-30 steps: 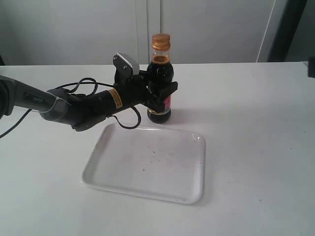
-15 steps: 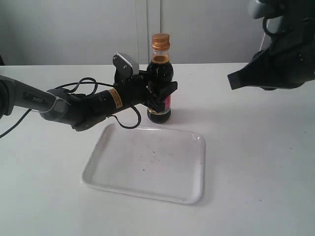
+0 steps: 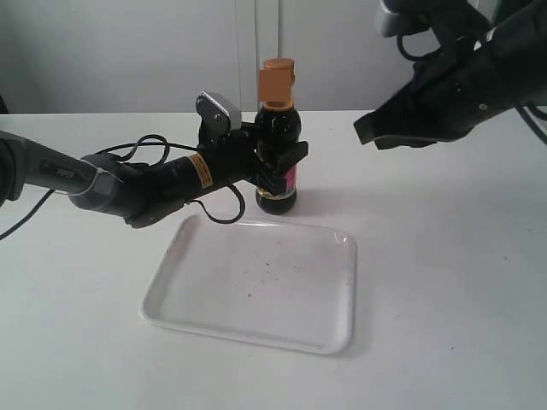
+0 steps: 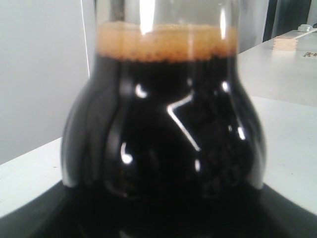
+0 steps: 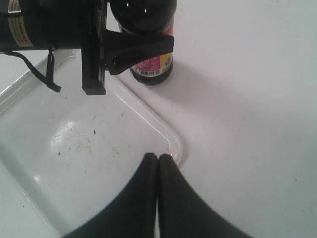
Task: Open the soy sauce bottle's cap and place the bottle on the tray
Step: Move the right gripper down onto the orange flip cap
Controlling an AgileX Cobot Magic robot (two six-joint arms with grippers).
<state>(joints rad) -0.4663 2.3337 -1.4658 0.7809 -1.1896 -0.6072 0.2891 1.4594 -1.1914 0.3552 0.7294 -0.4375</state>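
The soy sauce bottle (image 3: pixel 279 125) stands upright on the white table just beyond the tray's far edge. Its orange-gold cap (image 3: pixel 277 80) sits down on the neck. My left gripper (image 3: pixel 283 167) is shut on the bottle's body, reaching in from the left. Dark liquid with a foam line fills the left wrist view, where the bottle (image 4: pixel 163 129) is very close. The white tray (image 3: pixel 256 286) lies in front, holding nothing. My right gripper (image 3: pixel 361 133) hovers high to the right of the cap, shut on nothing, its fingertips (image 5: pixel 151 161) pressed together above the tray's corner (image 5: pixel 174 148).
The left arm's black cable (image 3: pixel 154 143) loops over the table behind its wrist. A small wooden block (image 4: pixel 286 41) lies on a far surface. Specks of dirt mark the tray floor (image 5: pixel 74 141). A pale wall stands behind the table.
The right arm has come in from the upper right and moved left towards the bottle's cap. The left gripper and the bottle have stayed where they were.
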